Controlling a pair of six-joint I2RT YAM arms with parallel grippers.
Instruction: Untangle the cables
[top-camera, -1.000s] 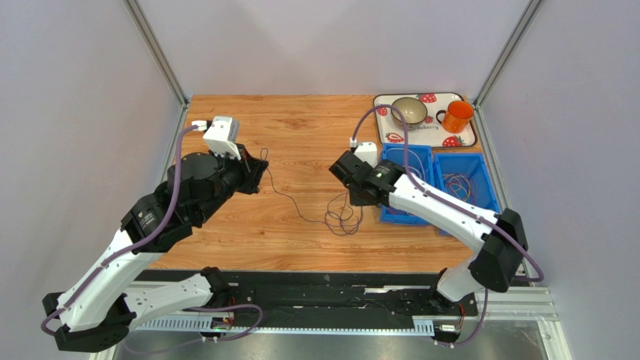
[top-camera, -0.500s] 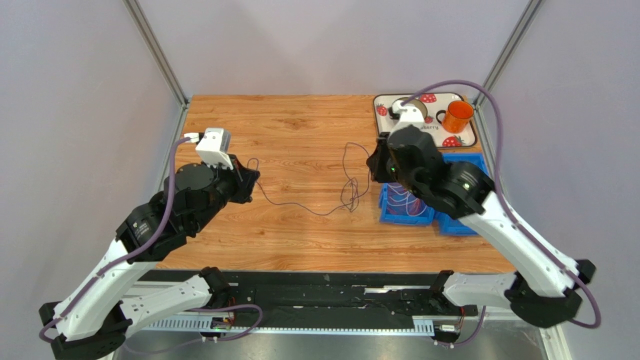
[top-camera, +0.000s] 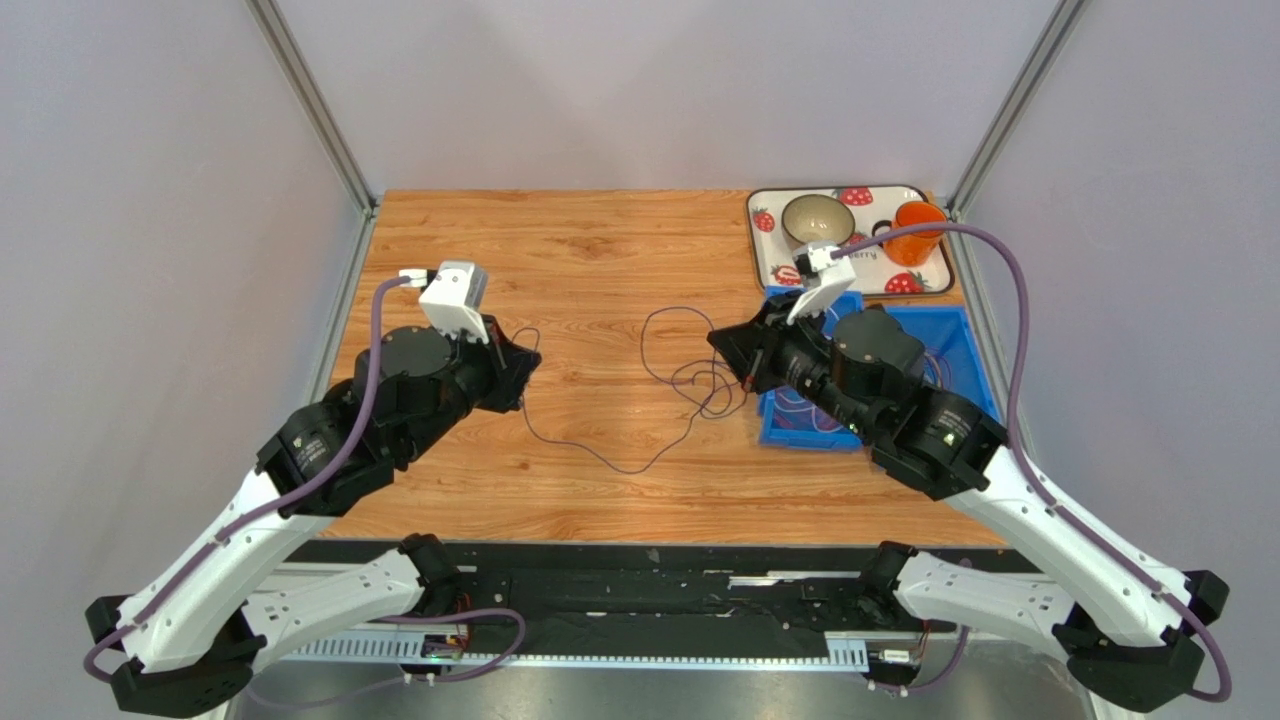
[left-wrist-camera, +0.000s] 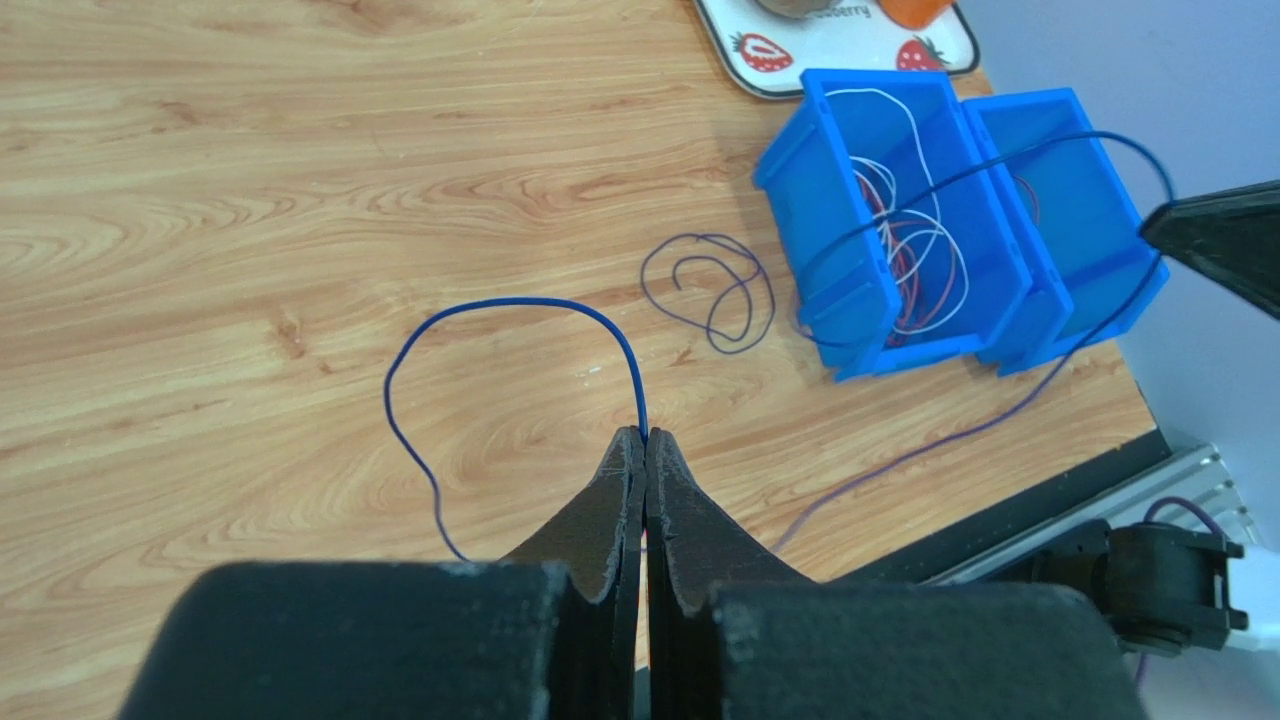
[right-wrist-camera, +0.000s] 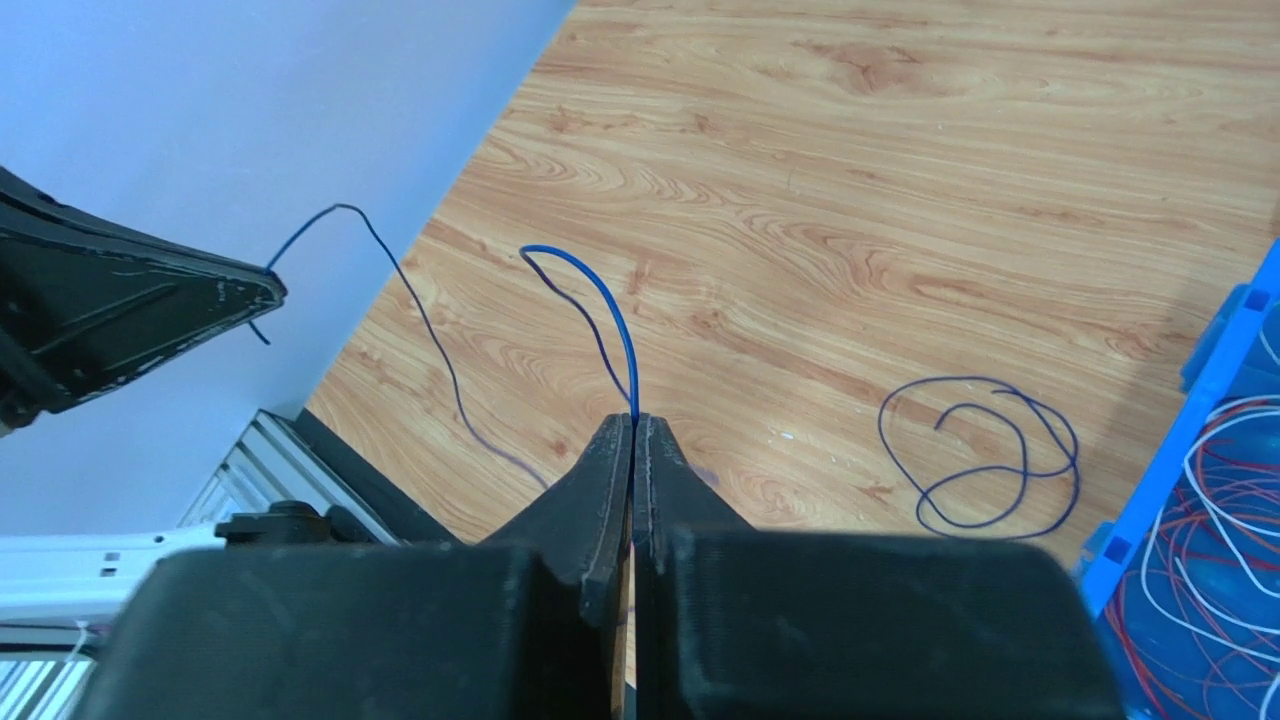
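Right now both grippers are clamping the same thin dark blue cable (left-wrist-camera: 511, 302): left gripper (left-wrist-camera: 646, 447) and right gripper (right-wrist-camera: 633, 428) are each pinching it, slack sagging between them over the table (top-camera: 601, 248). A small coil (left-wrist-camera: 706, 293) is lying beside the blue bins (left-wrist-camera: 824, 225), which are holding white and red cables (left-wrist-camera: 902, 263).

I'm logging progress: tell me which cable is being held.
The thin dark blue cable, pinched by the left gripper and the right gripper, looping over the table; the white and red cables lie in a blue bin.
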